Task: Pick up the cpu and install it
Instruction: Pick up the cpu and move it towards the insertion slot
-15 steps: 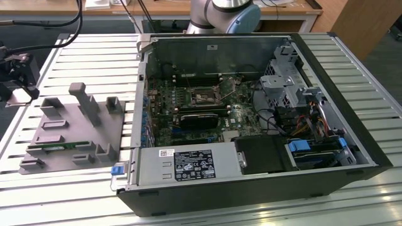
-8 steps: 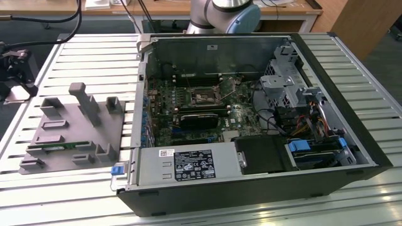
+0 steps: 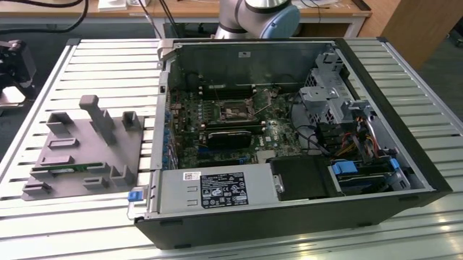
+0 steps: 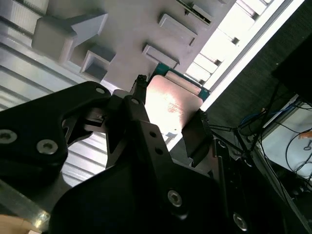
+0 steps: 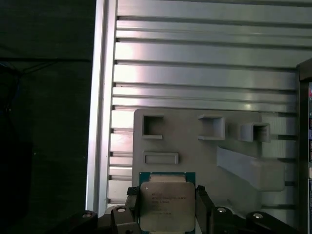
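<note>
Your gripper (image 5: 167,205) is clamped on the cpu (image 5: 165,202): in both wrist views you see the two black fingers (image 5: 132,208) pressed against opposite edges of the chip, its pale metal top facing the first wrist camera and its thin green border showing along the far edge. In the second wrist view the cpu (image 4: 171,103) sits between the same fingers, with the gripper (image 4: 168,114) body dark in front of it. The chip lies over the grey holder fixture (image 5: 195,146), near one of its edges and just beside a shallow rectangular recess (image 5: 161,158); it is held clear of the fixture. The fixture rests on the slatted aluminium table (image 5: 195,63). In the exterior view the fixture (image 3: 79,162) is on the exterior view's left, next to the open computer case (image 3: 289,227), whose motherboard (image 3: 217,135) faces up with its processor socket (image 3: 237,112) near the middle of the board.
</note>
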{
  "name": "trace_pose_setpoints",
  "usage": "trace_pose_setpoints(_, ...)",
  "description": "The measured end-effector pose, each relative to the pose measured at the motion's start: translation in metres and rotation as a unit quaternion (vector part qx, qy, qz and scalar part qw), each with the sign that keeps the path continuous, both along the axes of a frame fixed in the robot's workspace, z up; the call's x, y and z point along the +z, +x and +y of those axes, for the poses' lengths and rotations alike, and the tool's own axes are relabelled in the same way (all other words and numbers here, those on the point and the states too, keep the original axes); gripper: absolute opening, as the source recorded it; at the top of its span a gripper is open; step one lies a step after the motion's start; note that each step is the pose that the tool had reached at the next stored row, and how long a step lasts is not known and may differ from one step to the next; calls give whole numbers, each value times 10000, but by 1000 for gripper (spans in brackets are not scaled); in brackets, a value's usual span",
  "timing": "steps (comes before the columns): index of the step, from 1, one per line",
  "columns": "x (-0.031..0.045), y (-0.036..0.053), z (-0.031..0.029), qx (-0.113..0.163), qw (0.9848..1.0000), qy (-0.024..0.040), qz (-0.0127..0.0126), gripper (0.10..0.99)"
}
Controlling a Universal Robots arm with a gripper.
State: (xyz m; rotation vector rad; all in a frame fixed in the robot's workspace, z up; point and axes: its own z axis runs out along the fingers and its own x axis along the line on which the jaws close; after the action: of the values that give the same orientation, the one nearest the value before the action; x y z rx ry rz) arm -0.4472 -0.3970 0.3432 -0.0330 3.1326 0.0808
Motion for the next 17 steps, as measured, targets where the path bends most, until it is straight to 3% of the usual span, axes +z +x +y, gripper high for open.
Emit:
trace_pose_setpoints(12, 542, 0, 10, 0, 10000, 0, 0, 541)
trace_pose_setpoints(15, 602, 10, 13, 0, 10000, 7, -1, 541)
trace_pose_setpoints(17, 603, 80, 12, 0, 10000, 11, 0, 541)
